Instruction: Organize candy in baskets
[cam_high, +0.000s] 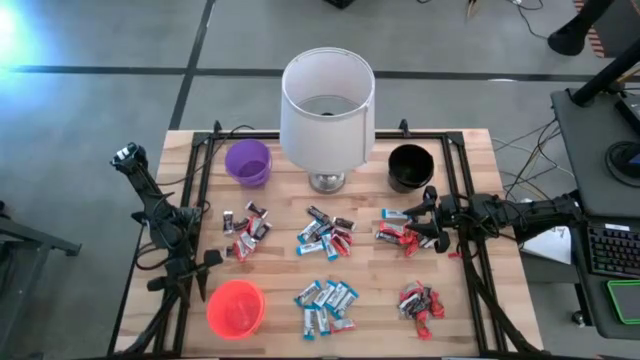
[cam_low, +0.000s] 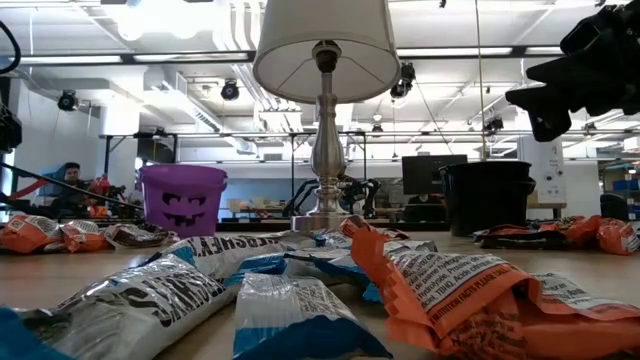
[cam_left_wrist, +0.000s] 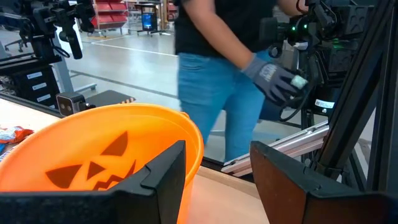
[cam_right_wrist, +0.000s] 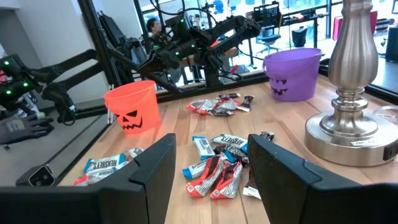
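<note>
Candy (cam_high: 325, 300) lies nearest; right gripper (cam_high: 428, 213), fingers spread and empty, hovers over a candy pile; left gripper (cam_high: 196, 278) gapes beside the orange basket (cam_high: 236, 308).

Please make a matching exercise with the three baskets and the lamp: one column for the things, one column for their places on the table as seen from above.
Things:
1. purple basket
2. black basket
3. orange basket
4. lamp

Places in the high view:
A. near edge, left side
B. far side, centre
C. far side, right of the lamp
D. far side, left of the lamp

Pairs: 1-D, 2-C, 3-A, 4-B
</note>
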